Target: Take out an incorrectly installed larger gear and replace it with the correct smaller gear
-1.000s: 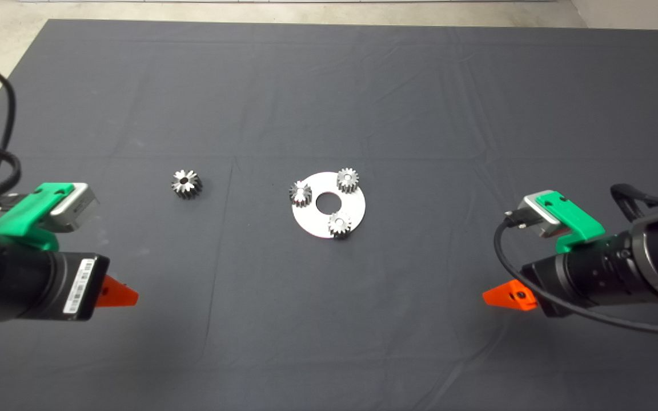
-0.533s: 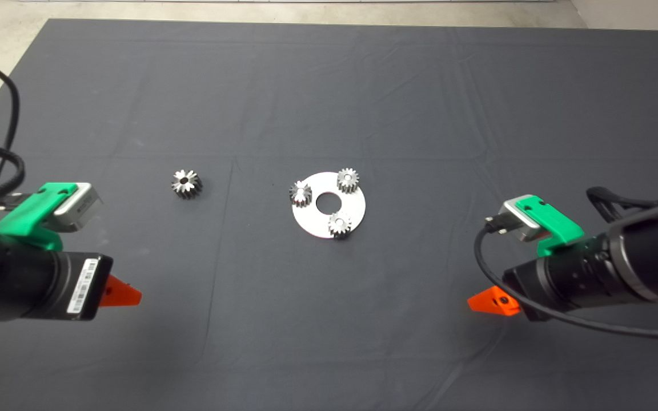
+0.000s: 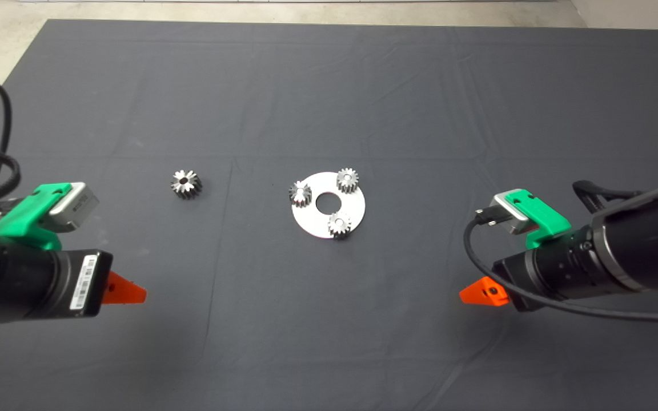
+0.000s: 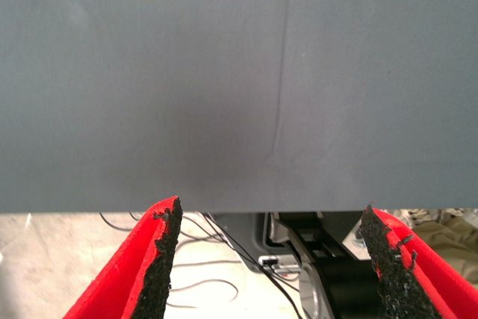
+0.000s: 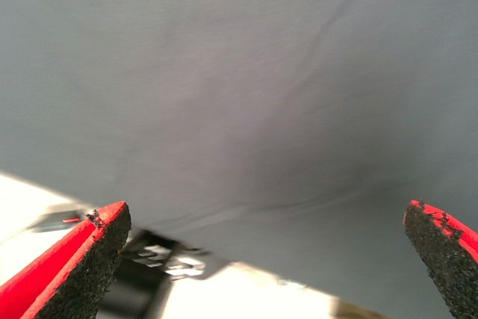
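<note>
The dark mat [image 3: 329, 85] covers the table, creased in faint lines. The two black arms are next in bulk. The left gripper [image 3: 126, 294] hangs over the mat at about eight o'clock from the mat's middle, and its wrist view shows its fingers [image 4: 160, 259] spread wide over bare cloth. The right gripper [image 3: 480, 294] hangs at about four o'clock, fingers [image 5: 75, 270] spread wider still, with nothing between them.

Near the mat's middle lies a round silver plate [image 3: 329, 220] with a centre hole. Three gears stand on it: one gear [image 3: 300, 193] at its ten o'clock edge, with a star-like face and seemingly the larger gear, another [image 3: 348, 180] at one o'clock and a third [image 3: 340, 224] at five o'clock.

The lone gear [image 3: 186, 184] lies on the mat, well apart from the plate at its nine o'clock.
</note>
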